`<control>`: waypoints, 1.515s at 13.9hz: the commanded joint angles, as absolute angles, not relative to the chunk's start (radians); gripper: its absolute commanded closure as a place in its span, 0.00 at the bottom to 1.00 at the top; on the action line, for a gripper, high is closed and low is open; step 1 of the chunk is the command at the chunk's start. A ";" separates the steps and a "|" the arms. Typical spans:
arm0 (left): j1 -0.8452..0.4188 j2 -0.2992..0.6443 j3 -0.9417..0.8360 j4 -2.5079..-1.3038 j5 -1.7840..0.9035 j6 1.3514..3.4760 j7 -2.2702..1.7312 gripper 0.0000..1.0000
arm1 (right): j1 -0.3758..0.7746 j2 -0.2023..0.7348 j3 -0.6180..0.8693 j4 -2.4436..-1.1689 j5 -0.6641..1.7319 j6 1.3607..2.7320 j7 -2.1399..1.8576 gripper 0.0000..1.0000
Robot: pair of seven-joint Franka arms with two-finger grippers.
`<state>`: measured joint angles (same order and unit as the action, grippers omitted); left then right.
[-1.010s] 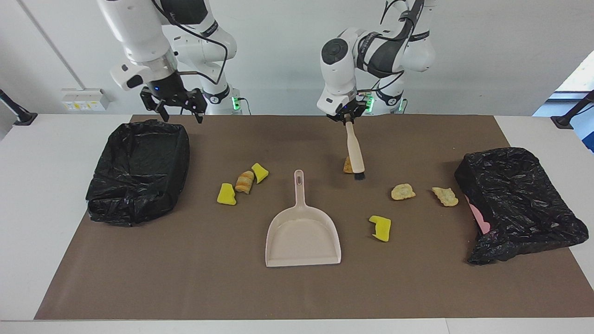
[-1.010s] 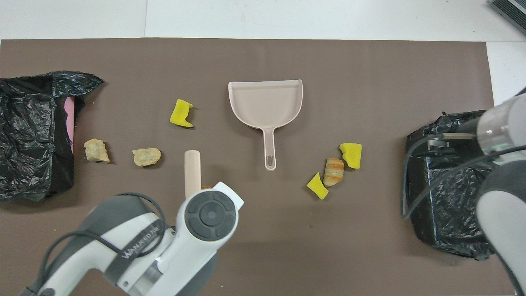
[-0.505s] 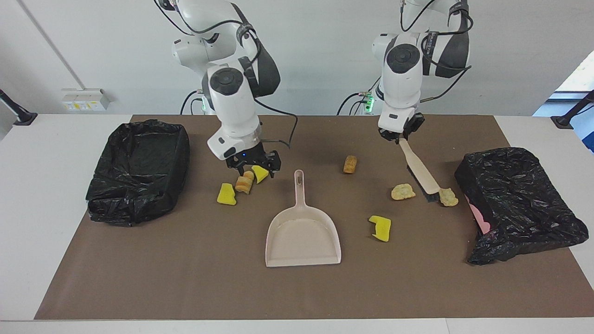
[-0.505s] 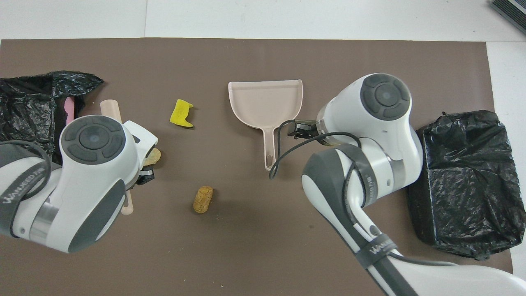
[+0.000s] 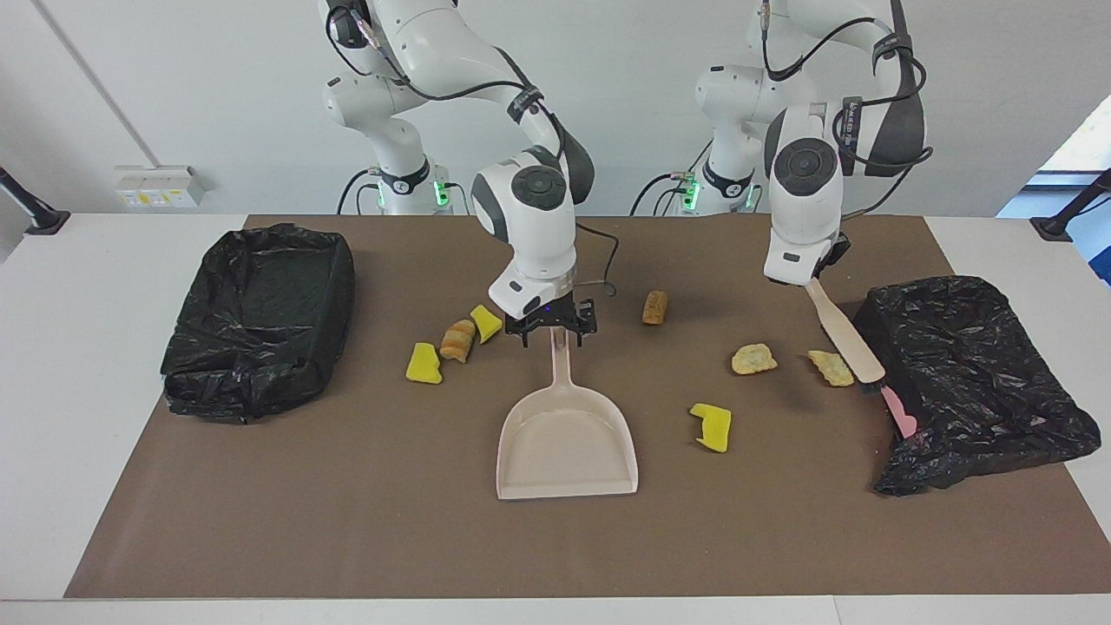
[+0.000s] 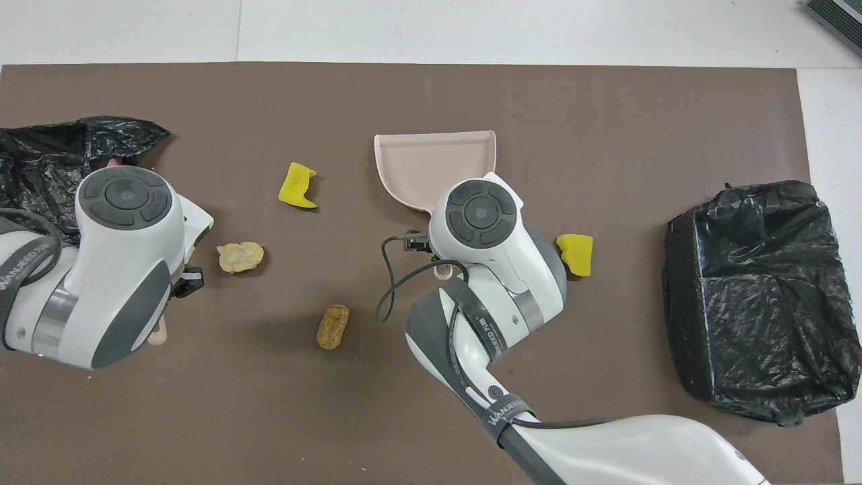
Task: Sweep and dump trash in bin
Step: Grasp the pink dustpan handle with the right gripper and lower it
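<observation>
The beige dustpan (image 5: 566,438) (image 6: 434,162) lies mid-mat, handle toward the robots. My right gripper (image 5: 553,331) is open, its fingers above the handle's end. My left gripper (image 5: 811,278) is shut on the brush (image 5: 846,337), which slants down; its black bristles sit between a pale lump (image 5: 832,367) and the tipped bin (image 5: 972,382). More trash is scattered about: a yellow sponge (image 5: 424,364), a bread piece (image 5: 457,339), a second yellow sponge (image 5: 486,323), a tan lump (image 5: 655,307) (image 6: 333,327), a pale lump (image 5: 753,358) (image 6: 240,256) and a yellow chunk (image 5: 712,427) (image 6: 297,185).
A second black-bagged bin (image 5: 260,317) (image 6: 747,296) stands upright at the right arm's end. The brown mat (image 5: 347,521) covers the table's middle. The bin at the left arm's end shows a pink rim (image 5: 894,408).
My right gripper moved from beside the sponge and bread cluster to the dustpan's handle end. My left gripper carried the brush past the pale lump, toward the tipped bin.
</observation>
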<state>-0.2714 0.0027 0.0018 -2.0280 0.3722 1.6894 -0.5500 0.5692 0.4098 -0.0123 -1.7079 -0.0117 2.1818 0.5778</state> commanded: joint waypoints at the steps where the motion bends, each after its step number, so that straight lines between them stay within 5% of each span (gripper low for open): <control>1: -0.239 -0.003 -0.012 -2.072 0.400 1.683 -0.531 1.00 | 0.574 0.439 -0.015 -1.681 -0.044 2.200 0.578 0.00; 3: -0.235 -0.008 -0.012 -2.121 0.400 1.684 -0.531 1.00 | 0.571 0.440 -0.015 -1.683 -0.051 2.201 0.548 0.00; 4: -0.233 -0.020 -0.012 -2.143 0.400 1.693 -0.532 1.00 | 0.571 0.440 -0.015 -1.683 -0.049 2.201 0.548 0.21; 6: -0.212 -0.023 -0.011 -2.149 0.409 1.694 -0.534 1.00 | 0.575 0.440 -0.015 -1.681 -0.034 2.198 0.558 1.00; 14: -0.199 -0.023 -0.011 -2.171 0.416 1.703 -0.537 1.00 | 0.520 0.437 -0.014 -1.661 0.018 2.195 0.176 1.00; 18: -0.175 -0.041 -0.011 -2.206 0.416 1.709 -0.566 1.00 | 0.477 0.312 -0.014 -1.724 0.018 2.077 -0.203 1.00; 21: -0.172 -0.060 -0.011 -2.244 0.416 1.747 -0.568 1.00 | 0.462 0.163 -0.015 -1.897 0.002 2.069 -0.440 1.00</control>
